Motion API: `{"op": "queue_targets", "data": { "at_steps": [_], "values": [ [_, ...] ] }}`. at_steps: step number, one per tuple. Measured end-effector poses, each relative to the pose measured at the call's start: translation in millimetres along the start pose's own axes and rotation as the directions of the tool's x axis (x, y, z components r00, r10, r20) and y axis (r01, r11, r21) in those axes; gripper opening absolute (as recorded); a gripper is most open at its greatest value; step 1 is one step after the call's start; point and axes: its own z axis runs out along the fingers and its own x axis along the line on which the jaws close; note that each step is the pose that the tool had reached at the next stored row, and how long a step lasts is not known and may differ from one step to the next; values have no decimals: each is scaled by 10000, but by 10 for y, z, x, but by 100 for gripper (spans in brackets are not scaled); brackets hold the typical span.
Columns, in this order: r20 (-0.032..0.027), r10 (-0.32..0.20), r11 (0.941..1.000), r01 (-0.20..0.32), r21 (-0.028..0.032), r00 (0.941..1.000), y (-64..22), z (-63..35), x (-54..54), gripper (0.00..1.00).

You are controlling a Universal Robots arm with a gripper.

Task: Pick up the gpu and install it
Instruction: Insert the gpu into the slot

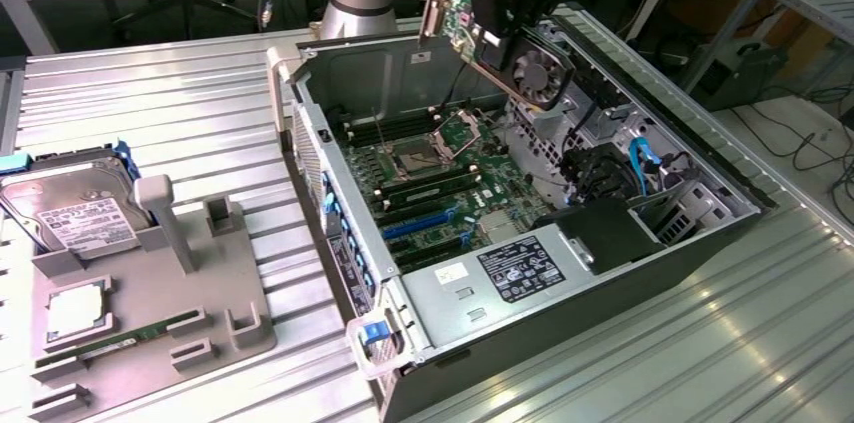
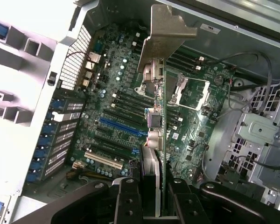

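In the exterior view, an open computer case (image 1: 641,273) lies on its side on a ribbed metal table (image 1: 160,93), with the main board (image 1: 441,183) facing up. The tool (image 1: 521,3) hangs over the far end of the case, clamped on the graphics card (image 1: 534,63). The card is in the air, tilted, clear of the board. Its round black fan faces the exterior view's camera and its silver end bracket (image 1: 434,13) points toward the case's back wall. At the exterior view's left, well apart from the case, a grey holder (image 1: 240,283) carries a hard drive (image 1: 80,208) and a narrow memory stick (image 1: 127,335).

In the wrist view, the graphics card (image 2: 162,140) shows edge-on as a thin green strip running away from the tool (image 2: 154,205). The black fingers (image 2: 126,200) press on it from both sides. The bracket (image 2: 168,32) is at the card's far end. The main board (image 2: 116,102) lies beyond it, and the card hangs above the board, near a blue slot (image 2: 121,127) but not seated in any slot.
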Motion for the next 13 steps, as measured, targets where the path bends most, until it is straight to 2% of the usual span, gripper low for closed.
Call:
{"op": "queue_targets", "data": {
  "at_steps": [13],
  "values": [
    [-26,-832,9965,832,-6,9965,0,0,0,28]
  ]
}}
